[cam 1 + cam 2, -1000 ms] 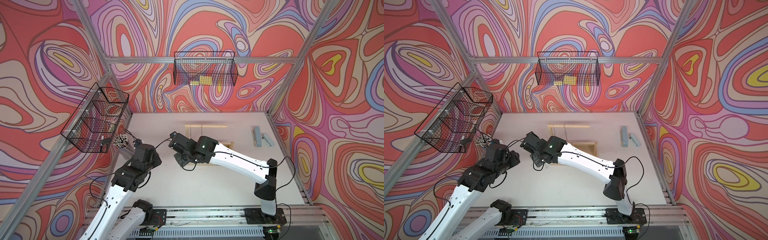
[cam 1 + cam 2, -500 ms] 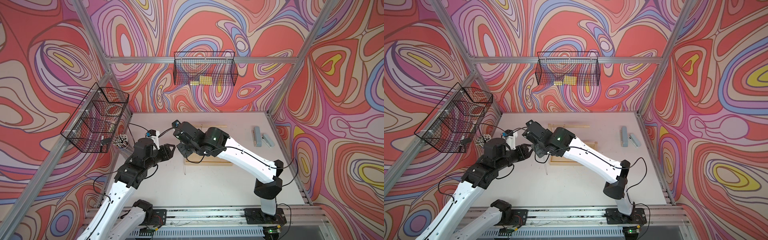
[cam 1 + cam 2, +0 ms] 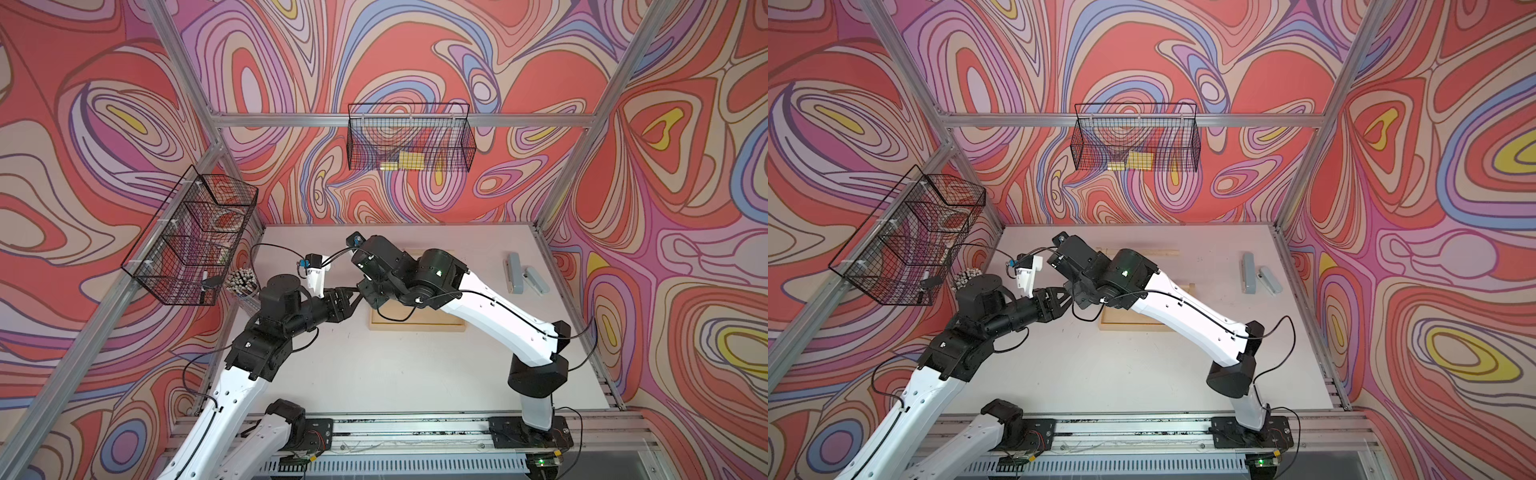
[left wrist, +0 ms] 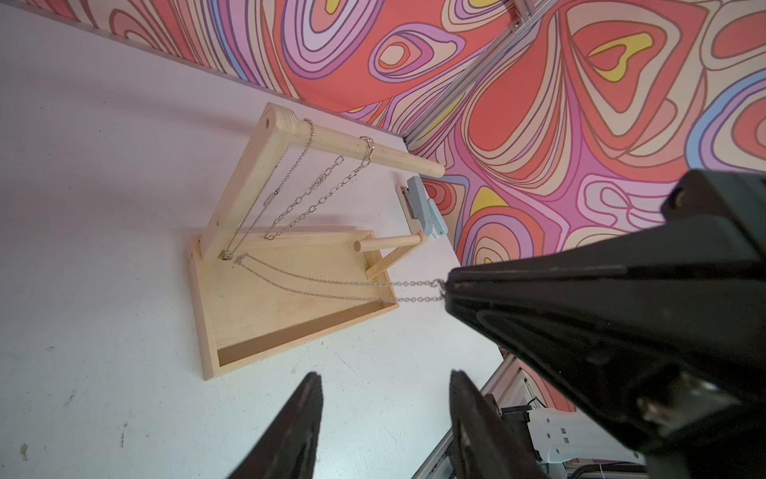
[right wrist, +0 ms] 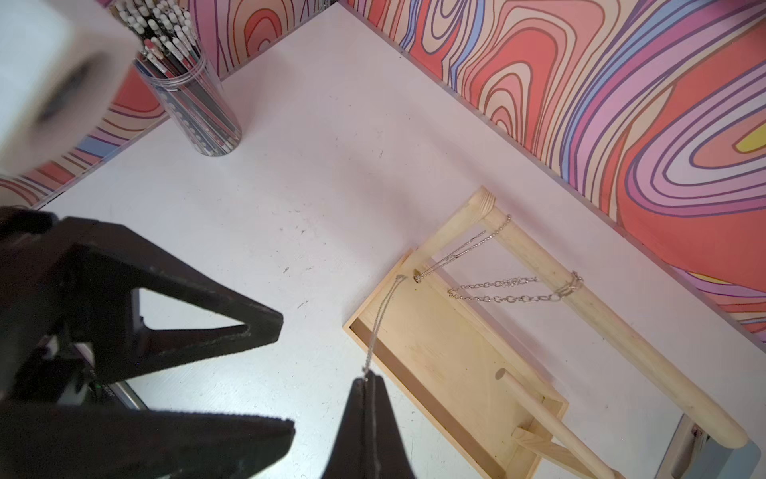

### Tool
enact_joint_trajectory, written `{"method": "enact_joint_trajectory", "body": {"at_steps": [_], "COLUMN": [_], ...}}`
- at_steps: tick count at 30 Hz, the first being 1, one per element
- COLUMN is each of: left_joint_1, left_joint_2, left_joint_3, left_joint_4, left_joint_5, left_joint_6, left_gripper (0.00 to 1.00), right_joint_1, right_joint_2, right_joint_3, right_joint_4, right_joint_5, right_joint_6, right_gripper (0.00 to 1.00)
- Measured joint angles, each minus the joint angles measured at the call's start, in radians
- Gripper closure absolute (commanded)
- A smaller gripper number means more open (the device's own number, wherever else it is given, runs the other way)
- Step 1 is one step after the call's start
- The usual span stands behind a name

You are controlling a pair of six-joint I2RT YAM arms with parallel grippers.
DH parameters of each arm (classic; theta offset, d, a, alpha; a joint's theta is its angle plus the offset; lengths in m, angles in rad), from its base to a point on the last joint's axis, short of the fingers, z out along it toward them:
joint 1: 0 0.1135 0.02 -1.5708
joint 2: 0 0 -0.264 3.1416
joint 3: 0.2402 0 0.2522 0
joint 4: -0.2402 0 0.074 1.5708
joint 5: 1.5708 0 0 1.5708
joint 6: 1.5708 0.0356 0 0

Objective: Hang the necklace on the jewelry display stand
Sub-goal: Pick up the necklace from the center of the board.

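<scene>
Right gripper (image 5: 369, 385) fingers are pinching the silver necklace (image 5: 383, 315) above the jewelry display stand (image 4: 265, 315) as left gripper (image 4: 383, 398) fingers are hovering spread alongside.

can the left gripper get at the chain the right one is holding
Probably yes: the left gripper is open beside the shut right gripper, and the chain hangs free from it with nothing between.
</scene>
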Motion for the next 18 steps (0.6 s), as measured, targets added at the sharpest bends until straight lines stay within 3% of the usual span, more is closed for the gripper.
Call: {"method": "enact_joint_trajectory", "body": {"at_steps": [18], "left_joint_1": [0.000], "left_joint_2": [0.053], "left_joint_3": [0.042], "left_joint_4": [0.030], "left_joint_5": [0.018], "left_joint_6": [0.026], "left_gripper": [0.47], "right_joint_1": [-0.002], "right_joint_2": [-0.040], "right_joint_3": [-0.001], "right_joint_4": [0.010], "right_joint_5": [-0.027], "right_joint_6": [-0.002], "right_gripper": [1.00]}}
